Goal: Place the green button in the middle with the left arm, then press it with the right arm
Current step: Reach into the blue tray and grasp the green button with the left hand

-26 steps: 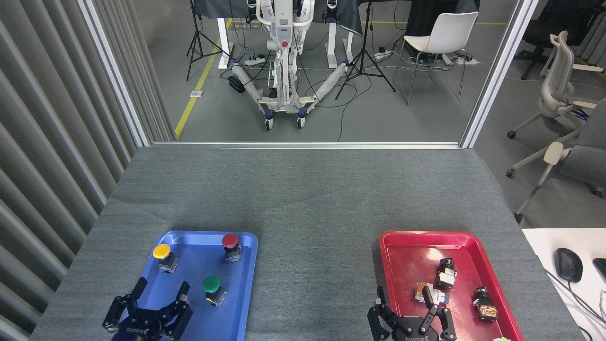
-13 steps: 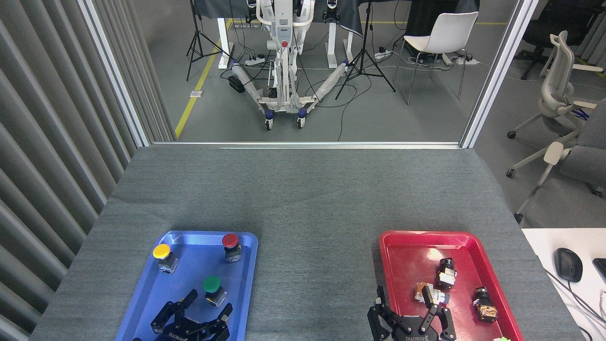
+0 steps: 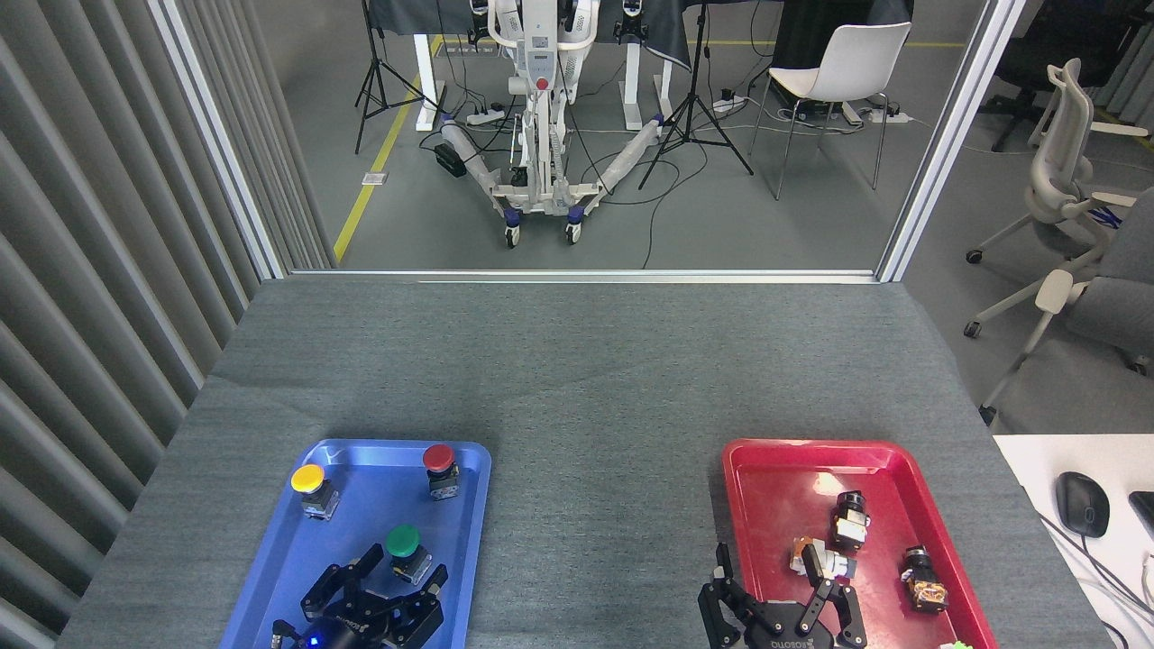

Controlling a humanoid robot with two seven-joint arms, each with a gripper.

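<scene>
The green button (image 3: 405, 546) stands upright in the blue tray (image 3: 279, 559), near its right side. My left gripper (image 3: 403, 568) is open just in front of it, one finger at each side of the button's base, not closed on it. At the bottom edge my right gripper (image 3: 769, 570) is open over the near left corner of the red tray (image 3: 748, 487). The middle (image 3: 604, 505) of the grey felt table lies bare between the two trays.
A yellow button (image 3: 310, 487) and a red button (image 3: 440, 467) stand at the back of the blue tray. The red tray holds several small switch parts (image 3: 847, 520). The table's far edge meets a glass partition. A desk with a mouse (image 3: 1080, 503) is at right.
My left gripper moved right from the tray's left side and then forward, so its open fingers now reach the green button's base. The right gripper stayed still.
</scene>
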